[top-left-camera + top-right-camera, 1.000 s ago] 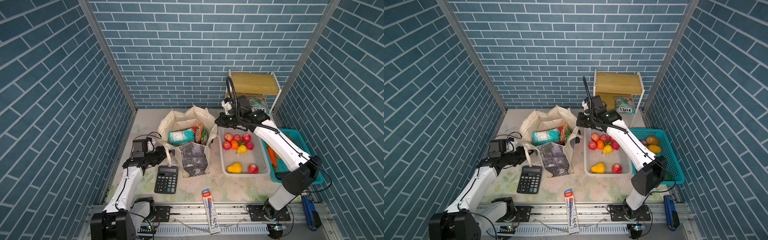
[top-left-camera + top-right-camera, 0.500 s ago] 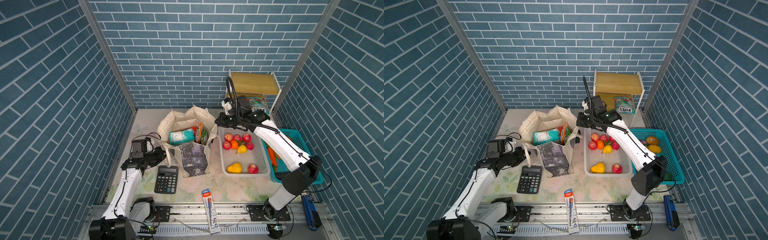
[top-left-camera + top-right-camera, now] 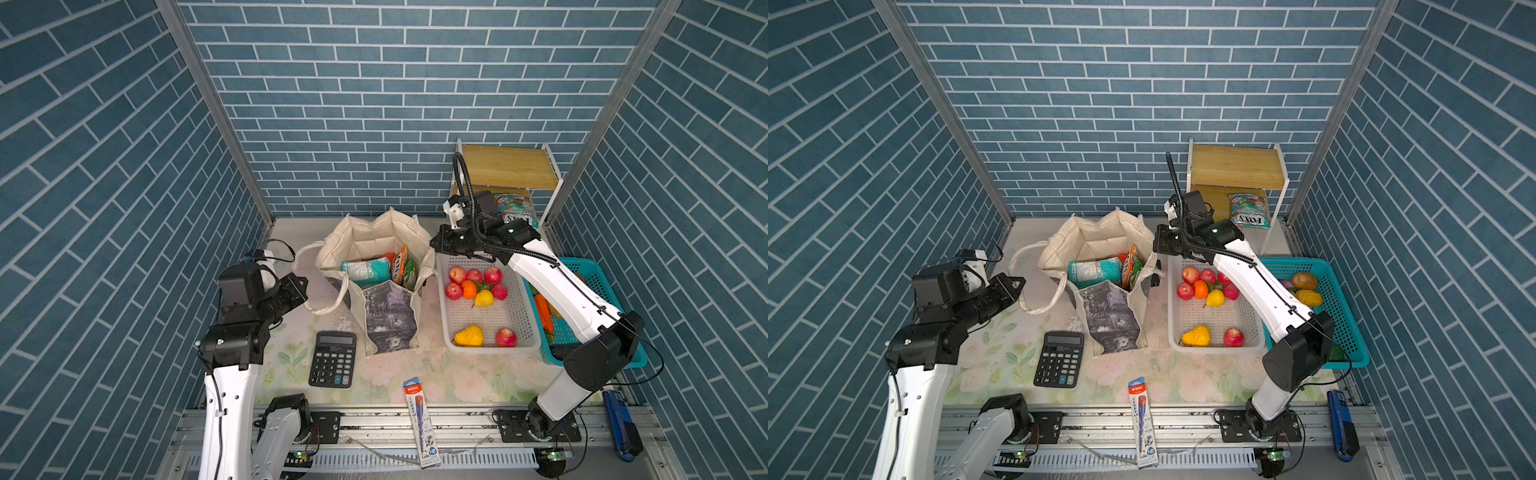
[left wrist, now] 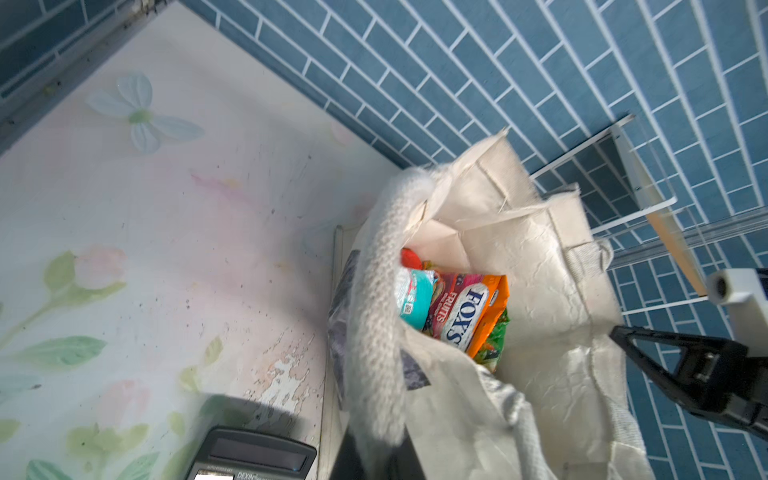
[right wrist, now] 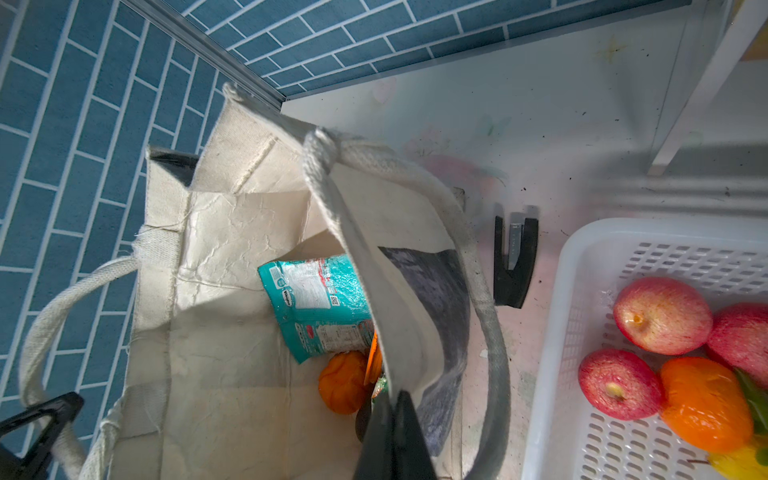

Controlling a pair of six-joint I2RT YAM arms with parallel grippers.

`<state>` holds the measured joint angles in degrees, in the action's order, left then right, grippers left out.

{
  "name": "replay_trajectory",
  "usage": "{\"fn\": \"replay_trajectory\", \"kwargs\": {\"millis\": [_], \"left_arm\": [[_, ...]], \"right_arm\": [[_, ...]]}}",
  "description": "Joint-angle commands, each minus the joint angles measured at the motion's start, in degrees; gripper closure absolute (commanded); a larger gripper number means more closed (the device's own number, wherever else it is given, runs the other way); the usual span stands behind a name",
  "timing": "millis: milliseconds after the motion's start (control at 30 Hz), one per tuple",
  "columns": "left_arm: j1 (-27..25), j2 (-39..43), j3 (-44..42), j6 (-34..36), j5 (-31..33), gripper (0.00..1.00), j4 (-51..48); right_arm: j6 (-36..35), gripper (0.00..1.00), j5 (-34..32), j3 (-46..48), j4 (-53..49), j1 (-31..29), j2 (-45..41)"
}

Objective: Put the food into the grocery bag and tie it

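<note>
The cream grocery bag [image 3: 390,328] [image 3: 1108,316] stands open mid-table. Inside lies food: a teal packet [image 3: 365,270] [image 5: 316,303], an orange FOX'S packet [image 4: 469,316], a green packet [image 3: 409,278] and an orange fruit [image 5: 343,382]. My left gripper [image 3: 301,286] [image 4: 375,452] is shut on the bag's left strap handle [image 3: 322,311] [image 4: 374,332], just left of the bag. My right gripper [image 3: 434,245] [image 5: 390,419] is shut on the bag's right rim [image 5: 374,291]. The right strap [image 5: 486,316] hangs loose outside.
A white basket [image 3: 478,316] of apples and other fruit sits right of the bag, with a teal basket [image 3: 598,274] beyond it. A wooden shelf [image 3: 509,166] holds a FOX'S packet [image 3: 1250,210]. A black calculator [image 3: 333,364] and a pencil pack [image 3: 420,419] lie in front.
My left gripper has closed on the left strap handle and drawn slightly left and back. The right arm has not moved.
</note>
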<state>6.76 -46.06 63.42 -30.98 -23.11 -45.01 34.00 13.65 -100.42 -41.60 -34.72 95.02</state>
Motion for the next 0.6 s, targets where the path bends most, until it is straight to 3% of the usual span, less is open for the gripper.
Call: {"fn": "replay_trajectory", "kwargs": {"millis": [0, 267, 400, 567], "left_arm": [[0.4, -1.5, 3.1, 0.9, 0.9, 1.0, -1.2], [1.0, -4.3, 5.7, 0.0, 0.5, 1.0, 1.2], [1.8, -5.5, 6.1, 0.4, -0.1, 1.0, 1.5], [6.2, -5.7, 6.8, 1.2, -2.7, 1.0, 1.0]], "right_arm": [[-1.1, 0.89, -0.1, -1.2, 3.1, 0.3, -3.7], [-1.1, 0.56, -9.4, 1.5, 2.5, 0.4, -10.0], [2.1, 0.49, -12.2, 4.8, 2.5, 2.6, -14.1], [10.4, 0.48, -8.9, 14.5, 5.7, 9.3, -18.1]]}}
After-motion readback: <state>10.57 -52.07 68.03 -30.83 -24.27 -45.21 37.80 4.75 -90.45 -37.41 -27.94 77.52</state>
